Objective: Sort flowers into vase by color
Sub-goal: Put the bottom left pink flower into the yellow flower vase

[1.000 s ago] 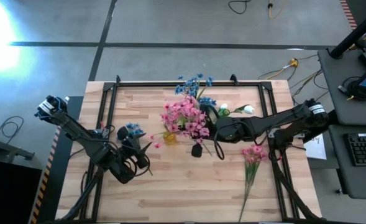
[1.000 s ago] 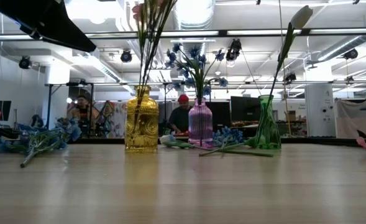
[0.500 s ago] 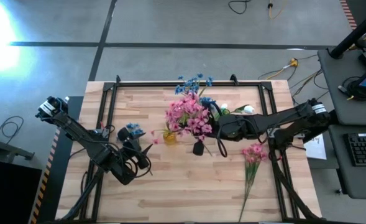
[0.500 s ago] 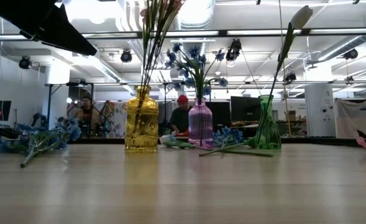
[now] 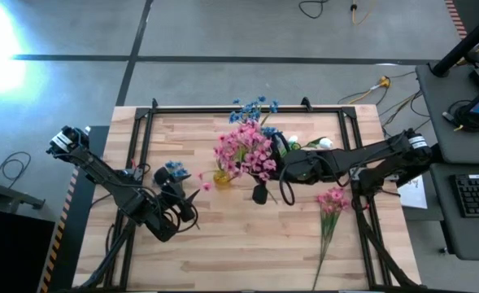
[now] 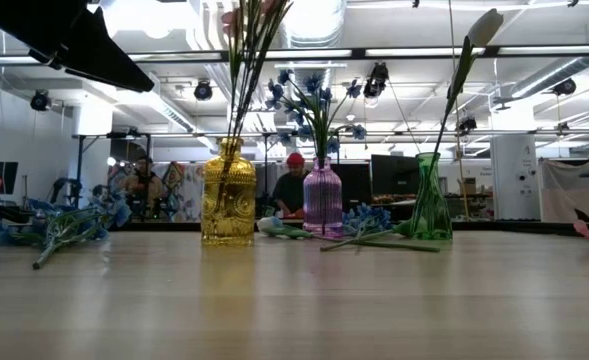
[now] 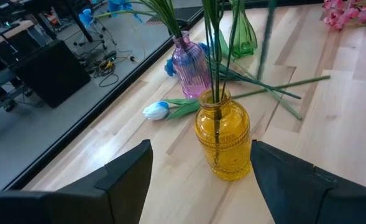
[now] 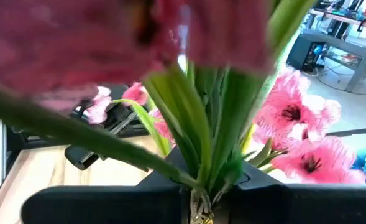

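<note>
Pink flowers [image 5: 246, 151] stand bunched over the yellow vase [image 5: 222, 177] near the middle of the worktop [image 5: 247, 244], their green stems [image 6: 242, 70] running down into its neck. The right claw [image 5: 281, 169], reaching in from 3 o'clock, is clamped on the stems of this bunch; the right wrist view shows its dark fingers [image 8: 170, 186] closed around the green stalks with pink blossoms [image 8: 301, 130] just beyond. Toward 12 o'clock of the yellow vase the purple vase [image 6: 322, 198] holds blue flowers [image 5: 254, 108], and a green vase [image 6: 430, 197] carries a single white bud [image 6: 484, 25] on a long stem. Another white bud [image 7: 156, 111] lies flat on the worktop beside the purple vase. A loose pink spray [image 5: 330, 210] lies at about 4 o'clock, well apart from the vases. A blue spray [image 5: 172, 171] lies at 9 o'clock, beside the left claw [image 5: 176, 203], which is held well above the worktop with its fingers [image 7: 123, 174] spread open, facing the yellow vase. People show in the room behind.
</note>
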Motion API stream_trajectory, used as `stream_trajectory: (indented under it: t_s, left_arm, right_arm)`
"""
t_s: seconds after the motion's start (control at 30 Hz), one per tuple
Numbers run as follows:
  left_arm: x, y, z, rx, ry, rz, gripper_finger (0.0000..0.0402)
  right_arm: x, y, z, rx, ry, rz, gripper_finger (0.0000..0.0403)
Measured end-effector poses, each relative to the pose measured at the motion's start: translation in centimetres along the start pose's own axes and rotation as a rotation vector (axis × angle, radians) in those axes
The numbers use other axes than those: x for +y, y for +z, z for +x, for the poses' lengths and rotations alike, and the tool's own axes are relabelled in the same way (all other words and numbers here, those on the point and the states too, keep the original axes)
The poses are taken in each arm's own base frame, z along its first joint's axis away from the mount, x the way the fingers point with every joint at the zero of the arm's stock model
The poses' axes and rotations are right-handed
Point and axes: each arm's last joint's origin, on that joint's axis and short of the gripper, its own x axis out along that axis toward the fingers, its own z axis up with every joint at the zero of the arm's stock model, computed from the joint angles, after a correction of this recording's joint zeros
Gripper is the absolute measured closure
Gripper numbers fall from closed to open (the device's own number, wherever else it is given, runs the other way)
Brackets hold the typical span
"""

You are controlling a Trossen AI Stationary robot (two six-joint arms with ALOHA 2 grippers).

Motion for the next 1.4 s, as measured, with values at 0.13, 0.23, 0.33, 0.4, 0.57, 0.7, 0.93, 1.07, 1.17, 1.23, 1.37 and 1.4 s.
stream_trajectory:
  t_s: [0.13, 0.23, 0.33, 0.4, 0.57, 0.7, 0.93, 1.07, 1.17, 1.23, 1.37, 1.4]
  left_arm:
    - [0.0, 0.0, 0.0, 0.0, 0.0, -0.003, 0.0146]
    - [0.0, 0.0, 0.0, 0.0, 0.0, -0.005, 0.0146]
    - [0.0, 0.0, 0.0, 0.0, 0.0, -0.005, 0.0146]
    - [0.0, 0.0, 0.0, 0.001, 0.0, -0.005, 0.0146]
    - [0.0, 0.0, 0.0, 0.001, 0.0, -0.004, 0.0146]
    - [0.0, 0.0, 0.0, 0.001, 0.002, -0.001, 0.0146]
    - [0.0, 0.0, 0.0, 0.002, 0.002, -0.002, 0.0146]
    - [0.0, -0.1, 0.1, 0.003, 0.004, -0.001, 0.0146]
    - [-0.2, -0.2, 0.2, 0.006, 0.007, 0.009, 0.0146]
    - [-0.3, -0.3, 0.3, 0.007, 0.01, 0.015, 0.0146]
    - [-0.4, -0.4, 0.3, 0.011, 0.01, 0.019, 0.0146]
    - [-0.4, -0.4, 0.3, 0.013, 0.008, 0.02, 0.0146]
  right_arm:
    - [0.0, 0.0, 0.0, -0.001, 0.0, -0.018, 0.0385]
    - [-0.1, 0.0, 0.0, -0.001, -0.018, -0.054, 0.0385]
    - [-0.3, -0.1, 0.3, 0.005, -0.069, -0.085, 0.0385]
    - [-0.4, -0.2, 0.5, 0.008, -0.082, -0.098, 0.0385]
    - [-0.8, -0.3, 1.0, -0.004, -0.097, -0.097, 0.0385]
    - [-0.7, -0.7, 1.5, 0.003, -0.09, -0.1, 0.0385]
    - [-0.4, -0.4, 1.9, -0.049, -0.047, -0.072, 0.0385]
    - [-0.2, -0.8, 2.3, -0.038, -0.047, -0.075, 0.0385]
    - [-0.2, -0.9, 2.4, -0.03, -0.046, -0.078, 0.0385]
    - [-0.1, -1.0, 2.6, -0.032, -0.047, -0.074, 0.0385]
    - [0.0, -1.4, 2.9, -0.019, -0.049, -0.079, 0.0385]
    - [-0.1, -1.4, 3.0, -0.017, -0.055, -0.079, 0.0385]
